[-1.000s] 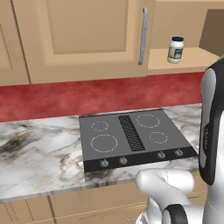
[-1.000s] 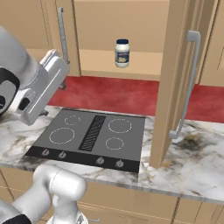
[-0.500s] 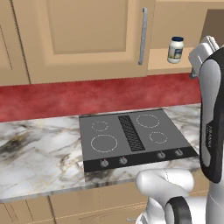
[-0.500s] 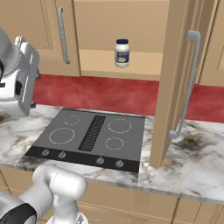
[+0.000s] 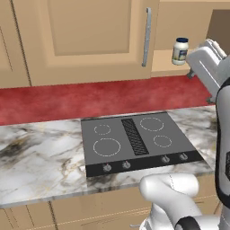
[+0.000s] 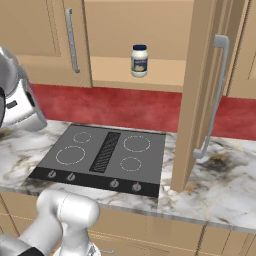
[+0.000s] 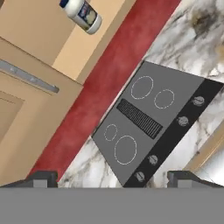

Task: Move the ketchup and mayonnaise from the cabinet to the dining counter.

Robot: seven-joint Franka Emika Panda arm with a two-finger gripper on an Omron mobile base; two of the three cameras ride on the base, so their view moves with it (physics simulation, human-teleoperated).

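Note:
The mayonnaise (image 5: 180,50) (image 6: 139,60) (image 7: 83,14), a white jar with a dark blue lid, stands upright and alone on the lowest shelf of the open cabinet (image 6: 150,75). The ketchup is out of view, and so is the dining counter. My gripper (image 7: 113,178) is open with nothing between its dark fingertips (image 7: 41,177). It hangs over the cooktop, well short of the shelf, and the jar lies far off at the top left of the hand view. The white arm (image 5: 206,63) rises at the right of the left base view.
A black cooktop (image 6: 105,155) is set in the marble worktop (image 5: 40,157) below the cabinet, against a red backsplash (image 5: 90,96). The open cabinet door (image 6: 200,90) juts out right of the shelf with its bar handle (image 6: 215,95). A closed door (image 5: 85,36) is to the left.
The arm has swung: its upper part came into the left base view beside the shelf and slid leftward in the right base view. The jar and the base have not moved.

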